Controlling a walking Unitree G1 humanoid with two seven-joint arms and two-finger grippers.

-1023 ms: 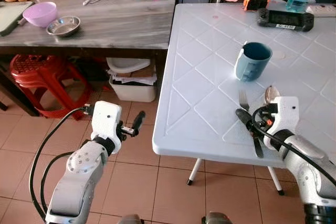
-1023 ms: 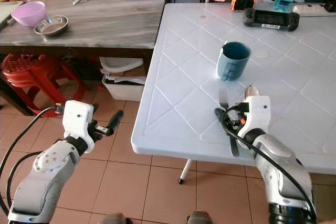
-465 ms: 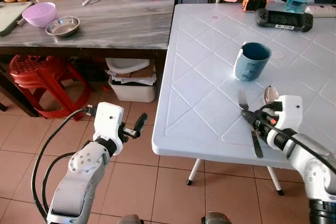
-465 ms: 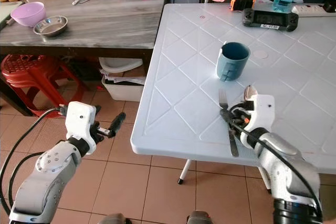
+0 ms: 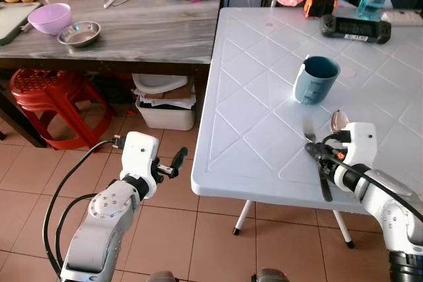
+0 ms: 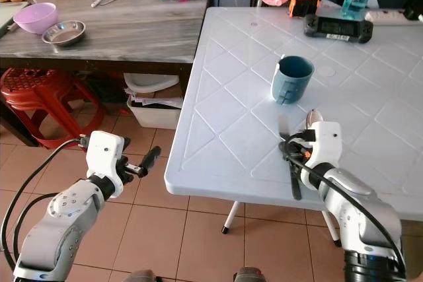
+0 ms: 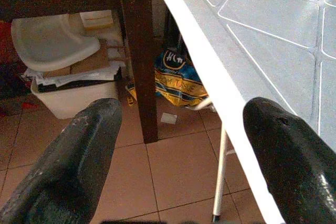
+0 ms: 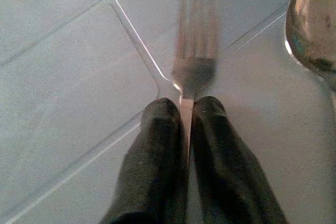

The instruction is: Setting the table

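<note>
In the left eye view, a white plastic tabletop point(image 5: 258, 97) embossed with diamond ridges carries a blue ceramic mug point(image 5: 316, 78), a shiny metal spoon point(image 5: 339, 120) and a slim steel fork point(image 5: 309, 130). The right tool point(image 5: 314, 153), arm bent low over the near edge, pinches the fork's handle, tines toward 12 o'clock. The left tool point(image 5: 173, 163) hangs off the tabletop at 9 o'clock, over terracotta floor tiles point(image 5: 165, 229).

In the left wrist view, its matte black fingers point(image 7: 79, 161) stand wide apart.

In the right wrist view, the right tool's fingers point(image 8: 157, 166) close together on the fork's neck, the spoon's bowl just beside.
</note>
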